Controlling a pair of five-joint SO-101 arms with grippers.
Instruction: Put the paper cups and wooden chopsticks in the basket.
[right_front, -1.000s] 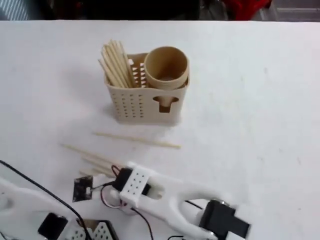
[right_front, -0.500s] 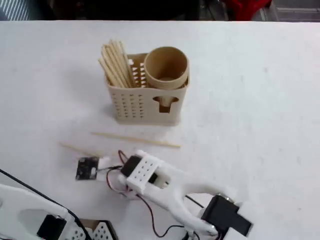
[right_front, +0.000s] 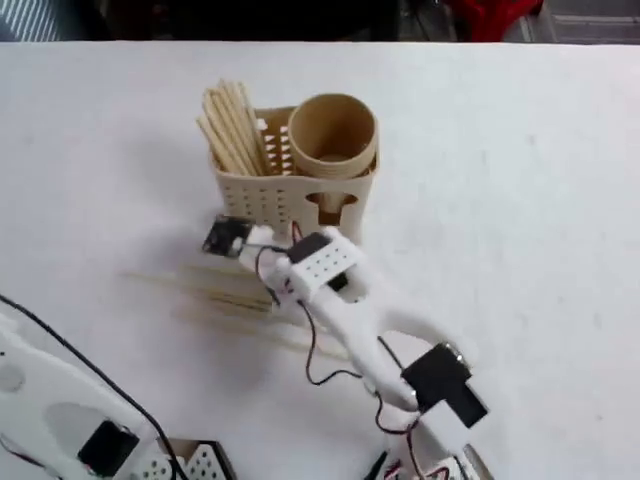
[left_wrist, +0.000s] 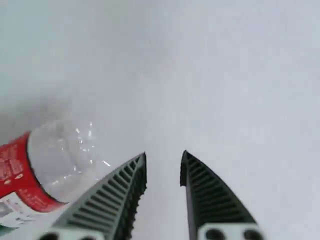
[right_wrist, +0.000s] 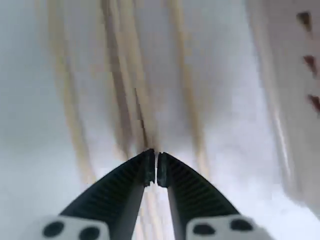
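Observation:
A cream perforated basket stands at mid-table, holding a bundle of wooden chopsticks and a paper cup. Several loose chopsticks lie on the white table in front of it. My right arm stretches from the near right edge to just in front of the basket. My right gripper is shut, with a thin chopstick running out from between its tips, above other chopsticks; the basket wall is beside it. My left gripper hangs open over bare table.
A plastic bottle with a red label lies close beside my left gripper. My left arm and its cables occupy the near left corner. The table stretches wide to the right of the basket.
My right arm has swung from the near table edge up toward the basket's front. The loose chopsticks on the table have shifted. The left arm has barely moved.

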